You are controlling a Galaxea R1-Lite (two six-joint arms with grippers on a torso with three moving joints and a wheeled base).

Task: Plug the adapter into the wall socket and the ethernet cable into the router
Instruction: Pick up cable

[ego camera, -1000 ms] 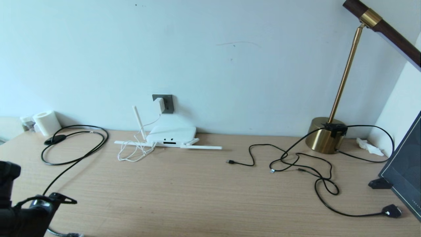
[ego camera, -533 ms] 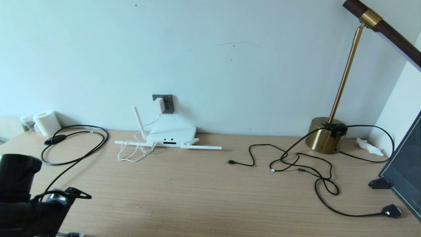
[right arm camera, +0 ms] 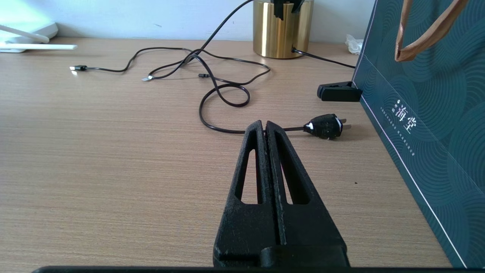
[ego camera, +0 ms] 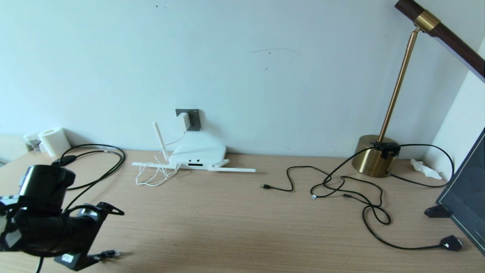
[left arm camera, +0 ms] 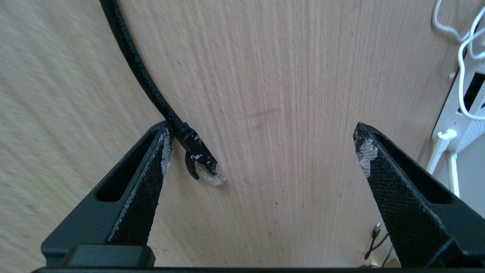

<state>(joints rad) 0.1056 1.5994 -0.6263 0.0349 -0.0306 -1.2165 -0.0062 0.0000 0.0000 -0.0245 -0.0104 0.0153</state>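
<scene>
Head view, lower left of the frame: the left gripper (ego camera: 99, 235) now sits higher and further toward the middle than half a second ago, when only its upper part showed at the bottom left corner; the ethernet cable's plug end has shifted the same way, and nothing else on the table (ego camera: 235, 227) has. Its jaws stand wide open, and in the left wrist view the clear-tipped plug of the ethernet cable (left arm camera: 197, 159) lies on the wood just beside one finger (left arm camera: 151, 182), touching or nearly touching it, with the other finger well apart. That cable is thick and black with faint printed lettering, and it runs back in a loop to a round black disc in the left middle of the head view. Further right, at the centre-left against the wall, the white adapter (ego camera: 183, 120) is seated in the dark-grey wall socket (ego camera: 194, 119), its thin white cord dropping to a loose coil beside the router (ego camera: 197, 155), a flat white box with stick antennas lying along the table. From the right wrist view, the right gripper (right arm camera: 264, 125) has its jaws pressed together, empty, above the table.
</scene>
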